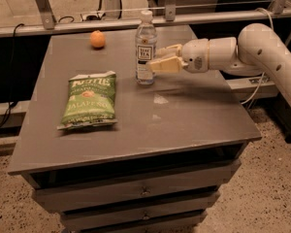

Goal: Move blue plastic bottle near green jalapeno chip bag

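Camera view: the claw (157, 58) reaches in from the right, at the upright blue plastic bottle (145, 42); whether it grips cannot be told. The bottle stands on the bench (184, 120), apart from the green jalapeno chip bag (88, 101) to its left.

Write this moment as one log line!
gripper: beside tall clear plastic bottle | bottle: upright on grey table | flat green chip bag: apart, nearer camera
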`<state>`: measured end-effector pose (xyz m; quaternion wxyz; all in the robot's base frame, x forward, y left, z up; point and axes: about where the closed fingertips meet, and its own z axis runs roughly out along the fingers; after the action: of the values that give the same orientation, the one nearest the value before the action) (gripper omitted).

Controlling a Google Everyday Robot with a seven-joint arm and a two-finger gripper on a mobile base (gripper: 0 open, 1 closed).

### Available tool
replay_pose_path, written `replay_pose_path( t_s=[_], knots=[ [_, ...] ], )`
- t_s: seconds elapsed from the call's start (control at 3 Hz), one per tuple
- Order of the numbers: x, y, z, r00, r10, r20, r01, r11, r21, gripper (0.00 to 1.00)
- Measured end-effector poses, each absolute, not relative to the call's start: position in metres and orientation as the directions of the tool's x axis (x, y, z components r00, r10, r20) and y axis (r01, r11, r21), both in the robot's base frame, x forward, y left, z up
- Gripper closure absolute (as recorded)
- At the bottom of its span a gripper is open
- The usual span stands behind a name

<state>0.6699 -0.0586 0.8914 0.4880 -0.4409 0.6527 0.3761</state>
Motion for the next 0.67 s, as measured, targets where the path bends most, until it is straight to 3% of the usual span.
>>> replay_pose_path(
  t_s=[0.33,0.67],
  knots=[
    [0.6658,-0.0578,0.8749,-0.181,-0.2,-0.963,-0.938,0.331,0.107,1.0],
    [0.6636,-0.0552,0.87,-0.197,-0.2,-0.96,-0.937,0.326,0.124,0.83]
  ],
)
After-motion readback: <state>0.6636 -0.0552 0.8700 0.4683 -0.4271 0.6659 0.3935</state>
